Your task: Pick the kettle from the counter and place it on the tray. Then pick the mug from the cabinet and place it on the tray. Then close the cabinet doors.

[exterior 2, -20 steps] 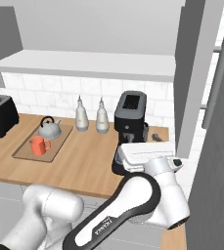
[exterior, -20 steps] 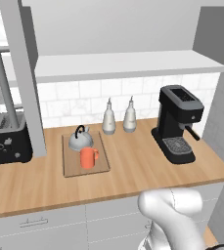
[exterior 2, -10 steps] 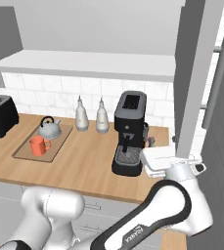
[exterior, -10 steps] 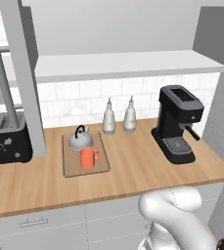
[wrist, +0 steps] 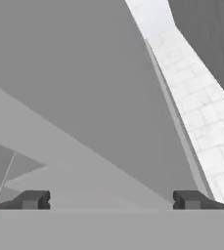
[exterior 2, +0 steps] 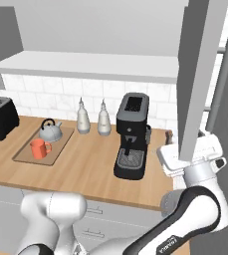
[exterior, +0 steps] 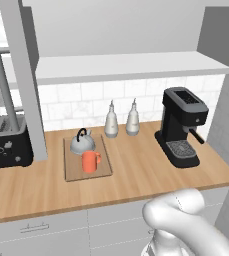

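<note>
On the counter (exterior: 136, 175), the tray (exterior: 72, 172) carries both the silver kettle (exterior: 82, 142) and the orange-red mug (exterior: 90, 161). The right base view shows the same tray (exterior 2: 21, 157), kettle (exterior 2: 51, 130) and mug (exterior 2: 38, 148). Both cabinet doors stand open: the left one (exterior: 28, 85) and the right one (exterior 2: 200, 74). My gripper (wrist: 111, 200) is open and holds nothing; its fingertips (wrist: 33, 199) are spread wide, close up to a grey panel. My white hand (exterior 2: 192, 157) is raised at the right door's lower end, partly hidden behind it.
A black coffee machine (exterior 2: 131, 134) stands on the counter just left of my hand. Two pale bottles (exterior: 121, 119) stand at the tiled wall behind the tray. A black toaster (exterior: 3, 142) sits at the far left. The cabinet's pale shelf (exterior: 121, 65) spans overhead.
My hand has swung to the right, away from the coffee machine, and up to the lower end of the open right door. The gripper has stayed open. Kettle, mug and tray have not moved.
</note>
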